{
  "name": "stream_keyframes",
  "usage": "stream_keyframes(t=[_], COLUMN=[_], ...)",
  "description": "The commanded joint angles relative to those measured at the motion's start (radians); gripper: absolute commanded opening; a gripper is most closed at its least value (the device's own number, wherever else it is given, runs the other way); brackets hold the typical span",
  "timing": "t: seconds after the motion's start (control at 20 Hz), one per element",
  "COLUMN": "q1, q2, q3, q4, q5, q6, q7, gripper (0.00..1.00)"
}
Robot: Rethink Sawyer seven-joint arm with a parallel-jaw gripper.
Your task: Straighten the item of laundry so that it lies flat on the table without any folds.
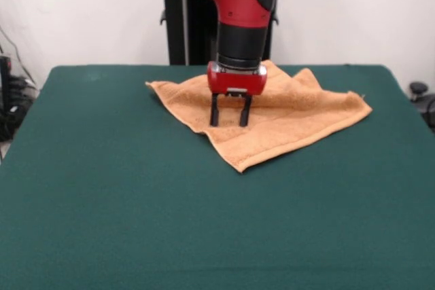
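Note:
An orange-tan towel (285, 117) lies on the far half of the green table (204, 222), spread like a diamond with one corner pointing toward the camera. Its far part is rumpled, with a raised fold near the back right. My gripper (230, 124) hangs straight down from the red arm over the towel's left-centre, open, its two black fingers (215, 112) apart with their tips at or just above the cloth. Nothing is held between them.
Bare green felt stretches wide in front of the towel and to both sides. Cables and dark gear sit off the table's left edge (10, 100), and a small black object stands past the right edge (418, 89).

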Motion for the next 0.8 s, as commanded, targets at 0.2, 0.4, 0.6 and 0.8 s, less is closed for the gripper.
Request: stream_keyframes(t=[0.2, 0.4, 0.6, 0.8], q1=[0.027, 0.027, 0.028, 0.030], q2=[0.033, -0.010, -0.044, -0.048], q3=[0.091, 0.093, 0.094, 0.092], q4=[-0.015, 0.030, 0.057, 0.062], q5=[0.121, 0.124, 0.131, 0.134], q6=[0.364, 0.361, 0.368, 0.366], q7=[0.137, 0.155, 0.166, 0.167], gripper=[1.00, 1.00, 1.00, 1.00])
